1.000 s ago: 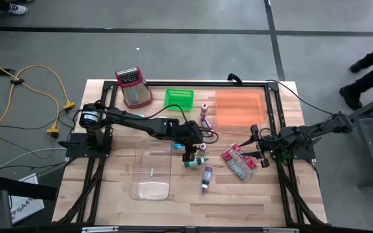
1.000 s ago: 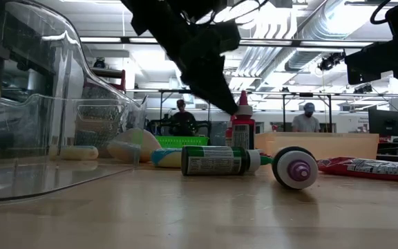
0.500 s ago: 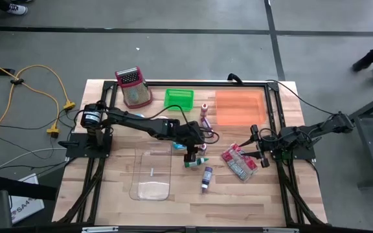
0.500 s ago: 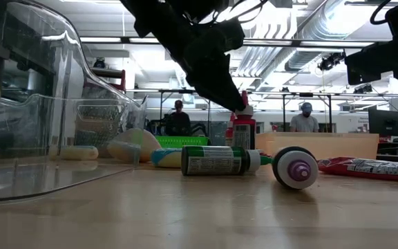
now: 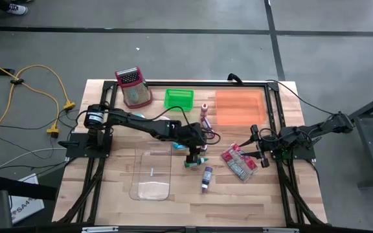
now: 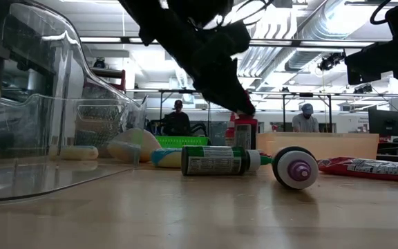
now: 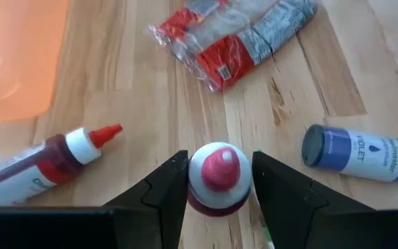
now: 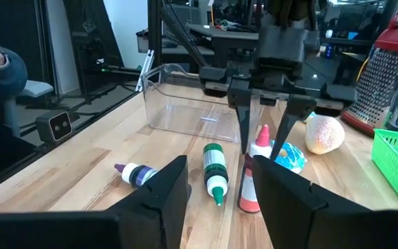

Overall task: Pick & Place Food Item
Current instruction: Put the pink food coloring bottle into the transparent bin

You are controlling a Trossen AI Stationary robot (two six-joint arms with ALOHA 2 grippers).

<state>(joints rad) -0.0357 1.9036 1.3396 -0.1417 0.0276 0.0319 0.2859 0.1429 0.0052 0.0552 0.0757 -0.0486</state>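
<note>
A small red bottle (image 7: 218,181) with a white cap and red tip stands upright on the wooden table (image 5: 173,200), also seen in the low view (image 6: 243,135). My left gripper (image 7: 220,188) is open and slants down over it, one finger on each side of the cap (image 8: 260,144), with a narrow gap showing on both sides. From above, the left gripper (image 5: 195,155) hides part of the bottle. My right gripper (image 5: 256,146) waits open with nothing between its fingers near the table's right edge.
A green bottle (image 5: 197,162) and a purple bottle (image 5: 206,177) lie near the upright one. A red and grey packet (image 5: 239,162) lies to the right. A clear container (image 5: 153,171), a green basket (image 5: 179,98), an orange tray (image 5: 239,107) and a grater (image 5: 133,87) stand around.
My left gripper has sunk a little and gone slightly toward the table's right edge, so its fingers now stand around the upright red bottle's cap. The bottle has kept still.
</note>
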